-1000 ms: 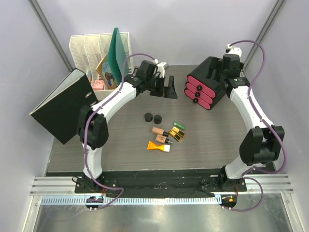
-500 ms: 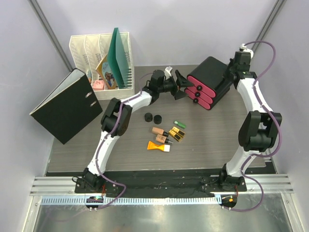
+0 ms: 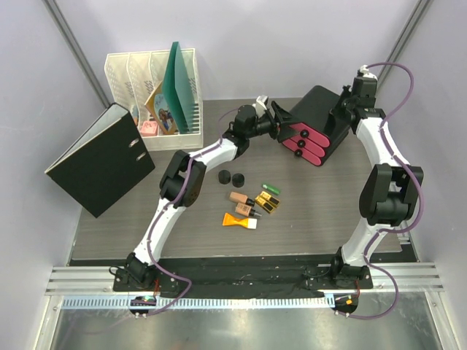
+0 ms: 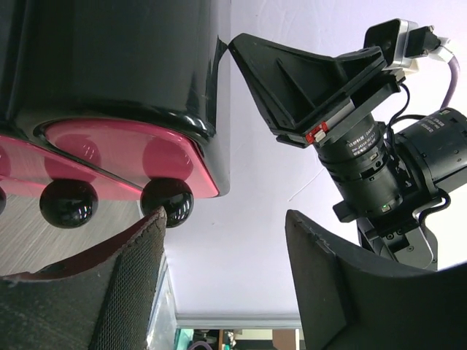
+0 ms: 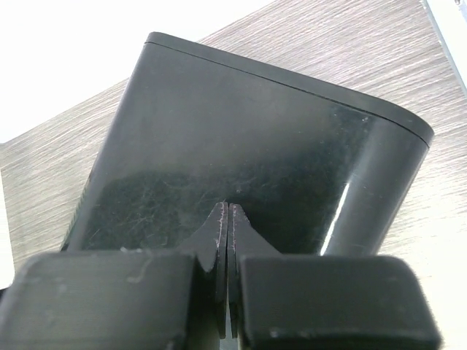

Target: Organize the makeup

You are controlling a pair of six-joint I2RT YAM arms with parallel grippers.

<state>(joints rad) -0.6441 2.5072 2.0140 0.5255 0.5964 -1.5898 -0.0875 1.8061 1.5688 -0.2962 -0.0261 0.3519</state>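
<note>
On the table (image 3: 343, 211), makeup (image 3: 252, 200) is seen at seven o'clock of the box (image 3: 321, 109); left gripper (image 4: 225, 219) is spread, right gripper (image 5: 229, 211) pressed together.

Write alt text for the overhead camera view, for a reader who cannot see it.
Two robot arms reach to a black box with pink drawers at the far side of the table: the left gripper open at the drawer fronts, the right gripper shut behind it. The makeup lies loose mid-table, apart from both grippers.
</note>
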